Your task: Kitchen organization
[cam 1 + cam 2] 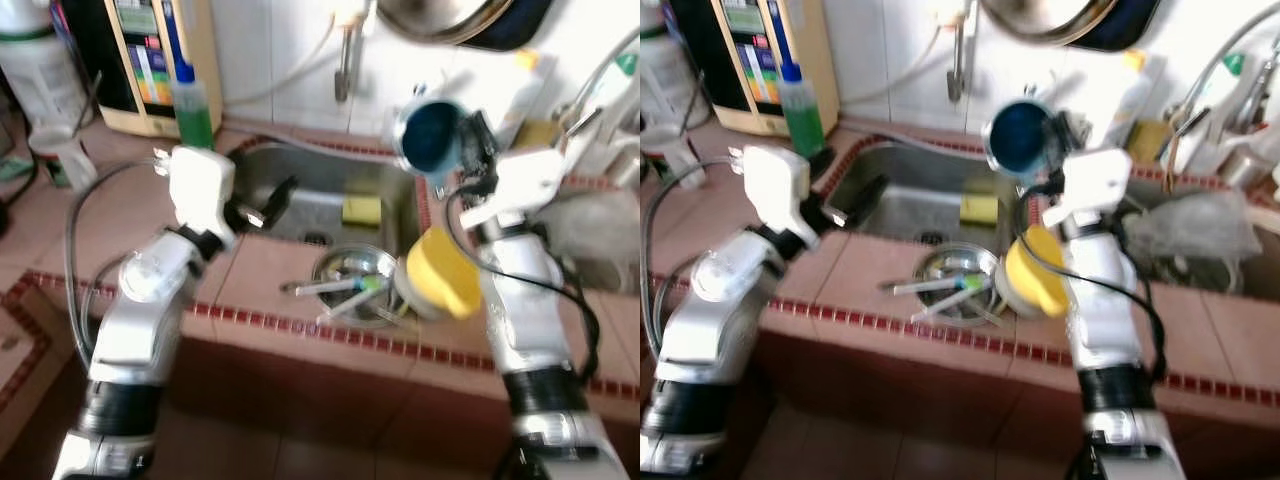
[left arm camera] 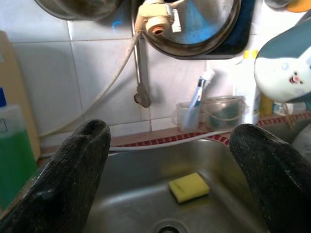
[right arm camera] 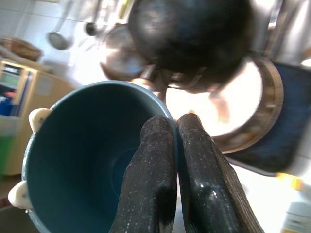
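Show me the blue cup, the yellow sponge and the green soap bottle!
blue cup (image 1: 432,137), left eye view, dark inside.
yellow sponge (image 2: 189,187), left wrist view, top face.
green soap bottle (image 1: 194,112), left eye view, green body.

The sink (image 1: 300,170) sat sunk into the counter (image 1: 250,275), with a sponge (image 1: 361,210) lying in it toward its right side. A soap bottle (image 1: 193,105) stood on the counter at the sink's far left corner, just in front of a water purifier (image 1: 150,60). A metal bowl (image 1: 352,280) rested on the counter's near strip in front of the sink, with utensils (image 1: 335,288) lying in it. A cup (image 1: 438,272) lay tipped just right of the bowl. A mug (image 1: 432,135) hung above the sink's right edge. A toothbrush holder (image 2: 188,115) stood on the far ledge behind the sink, and pans (image 2: 194,24) hung on the wall above.
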